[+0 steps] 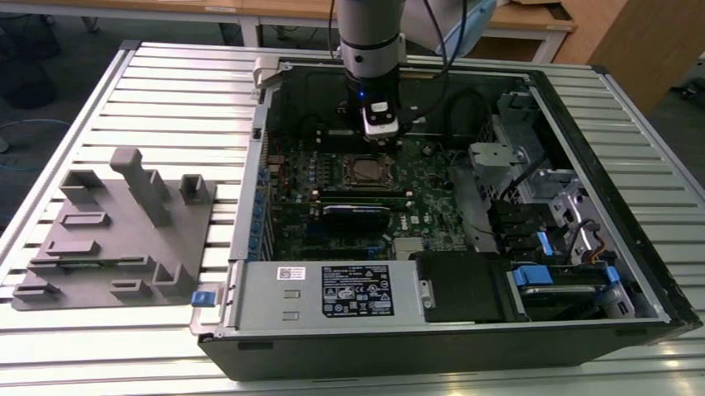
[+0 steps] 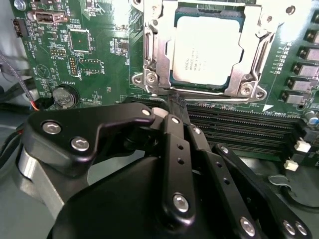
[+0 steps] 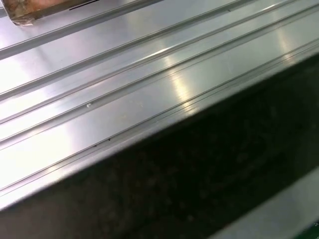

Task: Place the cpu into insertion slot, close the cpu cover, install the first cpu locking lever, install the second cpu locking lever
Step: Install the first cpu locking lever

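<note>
Here the arm reaches down into the open computer case (image 1: 573,124), which fills the middle and right of the exterior view on a ribbed metal table (image 1: 165,99). The gripper (image 1: 375,145) hangs in the upper middle of that view, just above the green board (image 1: 292,206). In the second wrist view the gripper (image 2: 175,102) has its two black fingers (image 2: 172,144) drawn together to a narrow point, and the tip touches or nearly touches the near edge of the cpu cover (image 2: 154,55). Nothing is pinched between the fingers. The cpu (image 2: 207,50) lies flat in the insertion slot (image 1: 348,173), silvery top up, and the cover lies down around it, framing it on all sides. Long black memory slots (image 2: 239,129) run just beside the socket, and a coin battery (image 2: 64,96) sits well apart. A grey parts tray (image 1: 111,231) rests on the table at the exterior view's left.
</note>
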### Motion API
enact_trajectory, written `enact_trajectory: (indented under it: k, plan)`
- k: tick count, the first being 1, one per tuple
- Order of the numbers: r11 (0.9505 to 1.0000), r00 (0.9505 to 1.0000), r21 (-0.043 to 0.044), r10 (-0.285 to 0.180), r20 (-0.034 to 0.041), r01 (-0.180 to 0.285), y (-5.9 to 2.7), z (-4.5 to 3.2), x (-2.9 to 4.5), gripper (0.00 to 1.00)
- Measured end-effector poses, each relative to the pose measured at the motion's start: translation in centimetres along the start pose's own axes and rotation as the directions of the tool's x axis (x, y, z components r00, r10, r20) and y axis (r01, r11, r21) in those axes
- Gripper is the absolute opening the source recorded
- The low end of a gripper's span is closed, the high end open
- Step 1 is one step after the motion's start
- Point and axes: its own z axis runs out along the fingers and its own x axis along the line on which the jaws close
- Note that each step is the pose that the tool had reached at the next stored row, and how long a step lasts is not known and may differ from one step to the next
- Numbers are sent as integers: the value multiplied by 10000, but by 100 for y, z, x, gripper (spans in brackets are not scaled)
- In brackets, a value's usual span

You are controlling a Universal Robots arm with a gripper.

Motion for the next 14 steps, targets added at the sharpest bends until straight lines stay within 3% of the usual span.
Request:
enact_trajectory:
  k: [14]
  plan:
    - [9998, 9998, 5, 179, 50, -179, 10, 2, 21, 11]
